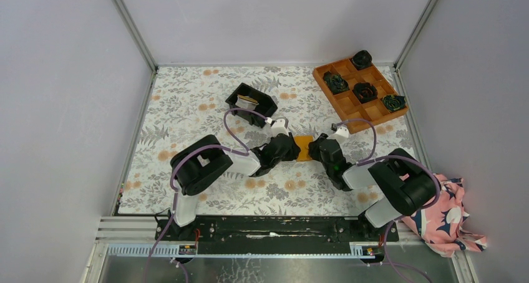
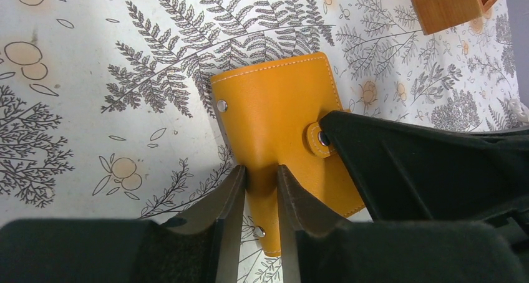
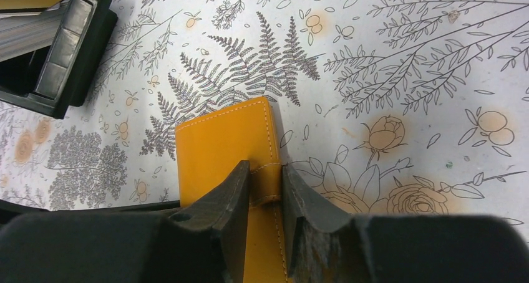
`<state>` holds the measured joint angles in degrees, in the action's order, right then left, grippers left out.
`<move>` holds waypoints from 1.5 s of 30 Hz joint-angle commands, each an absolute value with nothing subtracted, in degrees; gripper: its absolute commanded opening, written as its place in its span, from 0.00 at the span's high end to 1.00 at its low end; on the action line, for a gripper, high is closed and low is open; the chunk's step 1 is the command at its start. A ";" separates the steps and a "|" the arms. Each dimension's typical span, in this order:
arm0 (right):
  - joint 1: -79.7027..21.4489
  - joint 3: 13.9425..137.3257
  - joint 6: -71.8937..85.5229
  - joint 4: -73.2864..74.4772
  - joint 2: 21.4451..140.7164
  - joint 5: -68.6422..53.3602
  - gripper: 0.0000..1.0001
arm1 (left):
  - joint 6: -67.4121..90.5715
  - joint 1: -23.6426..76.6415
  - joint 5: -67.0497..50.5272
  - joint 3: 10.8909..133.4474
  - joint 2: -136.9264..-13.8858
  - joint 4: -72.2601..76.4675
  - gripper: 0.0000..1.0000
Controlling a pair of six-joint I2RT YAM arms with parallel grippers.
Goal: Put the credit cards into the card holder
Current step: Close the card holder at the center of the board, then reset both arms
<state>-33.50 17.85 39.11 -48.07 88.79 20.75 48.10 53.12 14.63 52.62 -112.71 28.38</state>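
A: What sits closest to the arms' bases?

B: A pink patterned cloth (image 1: 446, 217), bunched just past the worktop's (image 1: 187, 108) near right corner, beside the right arm's base.

A: And the hands?

B: They meet at the middle of the fern-and-rose printed worktop, facing each other over the card holder (image 2: 274, 108). The left hand (image 2: 261, 171) is clamped on the holder's left edge, with orange leather pinched between its two fingers. The right hand (image 3: 266, 167) comes from the other side, its fingers pressed to either flank of the small snap strap.

A: How does the holder lie?

B: Flat on the worktop with its orange-tan outside up. It has pale stitching along the border and silver snap studs. There is no brand mark I can read on the leather.

A: Where are the credit cards (image 3: 28, 30)?

B: Farther back and to the left, standing in the black bin (image 1: 265, 97), well apart from the holder. Grey and tan faces show above its rim, and any print on them is too small to read.

A: Anything beyond that?

B: At the far right corner there is an orange compartment tray (image 1: 373, 110) turned at an angle, with dark rosettes (image 1: 365, 91) in four of its cells.
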 commanded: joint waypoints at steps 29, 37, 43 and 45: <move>-40.42 32.80 24.17 -18.70 73.82 20.92 0.44 | 39.98 51.50 22.35 40.45 -88.01 30.71 0.45; -40.43 32.47 19.82 -12.99 66.56 26.27 0.40 | 33.21 51.55 32.30 24.16 -68.57 34.89 0.36; -40.43 30.55 19.82 -10.74 62.65 34.15 0.28 | 29.22 51.55 39.07 18.49 -55.62 29.43 0.00; -40.43 29.80 20.15 -11.03 61.95 36.64 0.20 | 28.25 51.52 40.31 17.17 -52.55 28.20 0.00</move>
<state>-40.03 30.44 21.10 -11.53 64.45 28.71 32.53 51.68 33.56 19.14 -57.23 29.45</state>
